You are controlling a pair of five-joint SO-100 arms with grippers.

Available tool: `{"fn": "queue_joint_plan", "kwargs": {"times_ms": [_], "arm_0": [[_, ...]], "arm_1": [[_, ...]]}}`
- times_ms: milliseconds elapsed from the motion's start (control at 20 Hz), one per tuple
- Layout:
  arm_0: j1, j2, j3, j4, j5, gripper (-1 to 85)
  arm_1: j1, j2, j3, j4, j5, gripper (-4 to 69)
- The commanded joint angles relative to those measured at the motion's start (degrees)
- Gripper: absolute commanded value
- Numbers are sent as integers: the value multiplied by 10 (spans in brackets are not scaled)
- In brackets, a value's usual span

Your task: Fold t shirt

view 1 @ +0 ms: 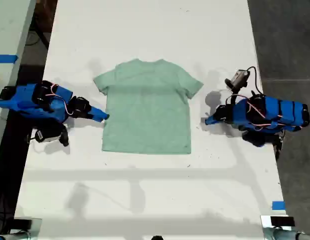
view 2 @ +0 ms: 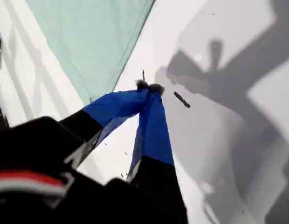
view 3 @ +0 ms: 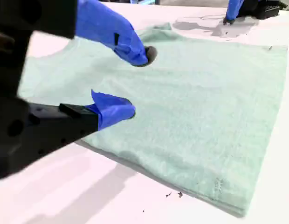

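Second wrist view: my second gripper [view 3: 137, 81] at side edge of t shirt [view 3: 196, 107], fingers apart, lower one low at fabric border, upper one above cloth. Probably placed so to pinch the edge for fold; contact with cloth hard to tell. T shirt lies flat and spread on white table [view 1: 145, 30], middle of exterior view, collar to far side. Beyond it, my first gripper [view 1: 211, 120] at exterior view's right, fingers together on nothing, apart from shirt, seems waiting.
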Motion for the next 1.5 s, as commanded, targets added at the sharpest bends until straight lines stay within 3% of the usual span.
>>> {"fn": "queue_joint_plan", "kwargs": {"times_ms": [0, 350, 450, 600, 750, 850, 950, 1000, 1150, 1450], "arm_0": [[-11, 4, 2, -7, 3, 145], [-11, 4, 2, -7, 3, 145], [-11, 4, 2, -7, 3, 145], [-11, 4, 2, -7, 3, 145], [-11, 4, 2, -7, 3, 145], [-11, 4, 2, -7, 3, 145], [-11, 4, 2, -7, 3, 145], [-11, 4, 2, -7, 3, 145], [-11, 4, 2, -7, 3, 145], [-11, 4, 2, -7, 3, 145]], "arm_1": [[-4, 6, 31, 2, 0, -22], [-15, 6, 26, 14, -14, -21], [-17, 6, 24, 23, -79, -21], [-11, 6, 5, 56, -96, -21], [-1, 2, -62, 8, -133, -12], [78, -109, -193, 18, -191, 21], [176, -316, -334, 15, -258, 164], [220, -400, -384, 1, -287, 192], [323, -579, -457, -93, -335, 197], [419, -892, -585, -187, -369, 194]]}}
